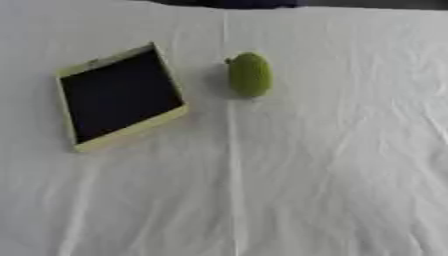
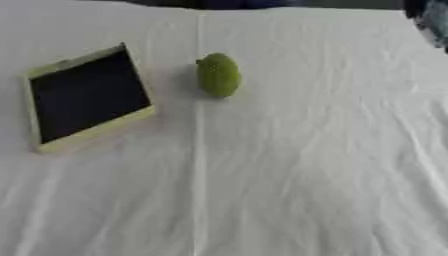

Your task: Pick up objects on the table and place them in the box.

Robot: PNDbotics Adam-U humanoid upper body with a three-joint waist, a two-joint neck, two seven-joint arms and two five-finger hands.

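Note:
A green oval object [image 1: 249, 74], like a small fruit with a short stem, lies on the white cloth near the middle of the far half of the table. To its left sits a shallow box [image 1: 120, 95] with pale yellow walls and a dark inside; nothing shows in it. The object lies just outside the box's right wall, apart from it. I cannot make out either of my hands for certain in these views.
A wrinkled white cloth [image 1: 306, 175] covers the table, with a fold line running down the middle. Something dark shows at the top right corner of the right eye view; I cannot make out what it is.

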